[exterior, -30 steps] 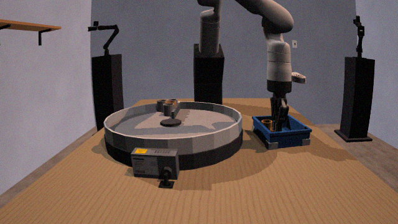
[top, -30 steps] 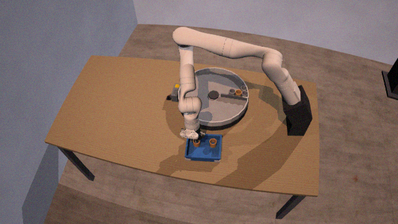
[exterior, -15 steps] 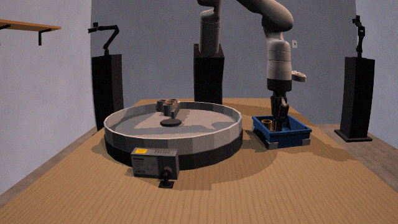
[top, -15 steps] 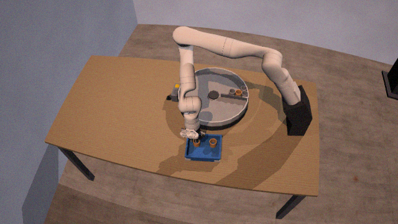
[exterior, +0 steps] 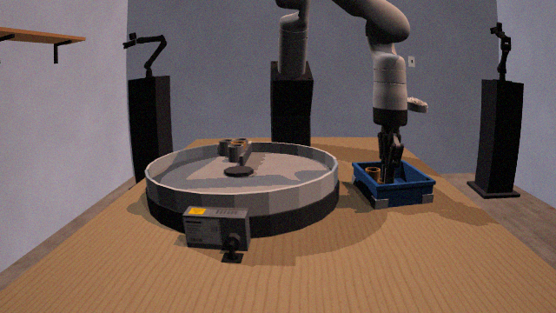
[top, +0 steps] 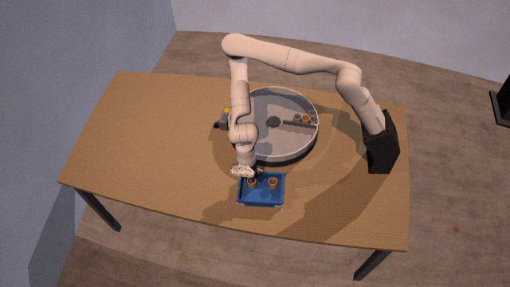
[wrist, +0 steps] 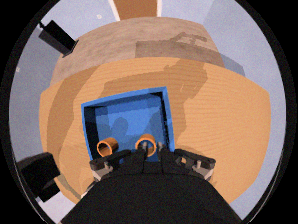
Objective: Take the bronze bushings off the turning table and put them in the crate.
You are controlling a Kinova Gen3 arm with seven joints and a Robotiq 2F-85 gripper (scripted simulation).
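The blue crate [top: 260,202] [exterior: 406,198] [wrist: 170,120] holds two bronze bushings. One bushing [top: 272,184] [exterior: 373,173] [wrist: 105,147] stands clear of the fingers. My gripper [top: 253,178] [exterior: 387,179] [wrist: 152,146] is low in the crate at the other bushing [top: 252,184] [wrist: 140,139], narrowly open. In the wrist view one fingertip is in its bore and one outside, with a gap between them. On the turning table [top: 279,145] [exterior: 243,200], a bronze bushing [top: 305,119] [exterior: 238,143] stands among three steel bushings [top: 297,118] [exterior: 234,153].
A dark bar [top: 300,124] [exterior: 246,154] lies beside the bushings on the turning table, near its dark centre disc [top: 273,121] [exterior: 238,171]. The turning table has a raised rim. A grey box [exterior: 216,228] with a yellow label stands at its outer side. The crate walls surround the fingers.
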